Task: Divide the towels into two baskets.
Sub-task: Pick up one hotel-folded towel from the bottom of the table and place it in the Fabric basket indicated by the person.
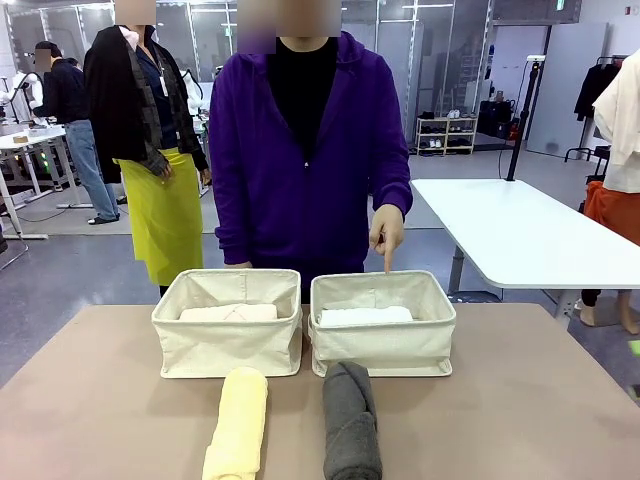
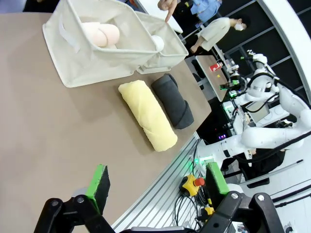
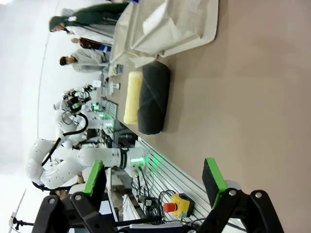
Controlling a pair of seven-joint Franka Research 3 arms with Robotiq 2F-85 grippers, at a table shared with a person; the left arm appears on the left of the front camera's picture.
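Observation:
Two cream baskets stand side by side mid-table: the left basket holds a pale pink towel, the right basket a white towel. In front of them lie a yellow towel and a dark grey towel, both rolled. A person in purple points a finger down at the right basket. In the left wrist view my left gripper stands open above the near table edge, with the yellow towel and grey towel ahead. My right gripper is open too, the grey towel ahead of it.
The brown table has free room on both sides of the towels. An emergency stop box and cables sit below the near edge. A white table stands behind on the right, and other people stand at the back left.

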